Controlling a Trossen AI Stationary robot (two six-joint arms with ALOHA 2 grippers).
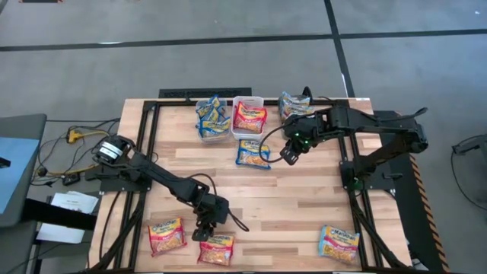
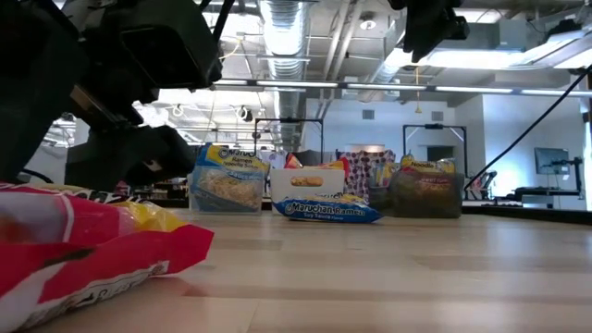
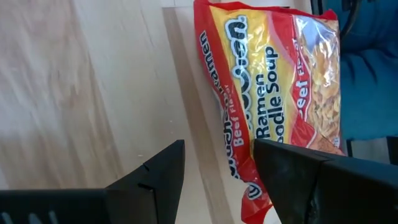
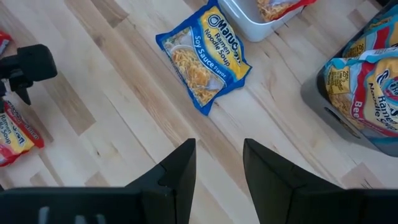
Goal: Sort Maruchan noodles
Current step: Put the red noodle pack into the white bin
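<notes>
Maruchan noodles, red beef packet by left end effector spread empty; right end effector narrowly parted.

Both arms are dark, nearly black, built of boxy links joined by rounded joint housings. The left arm carries a pale round cap with dark markings on its base joint, and thin black cables trail along both arms. A small green light glows on the right arm just behind its jaws. The fingers are flat, matte black wedges with angled tips
</notes>
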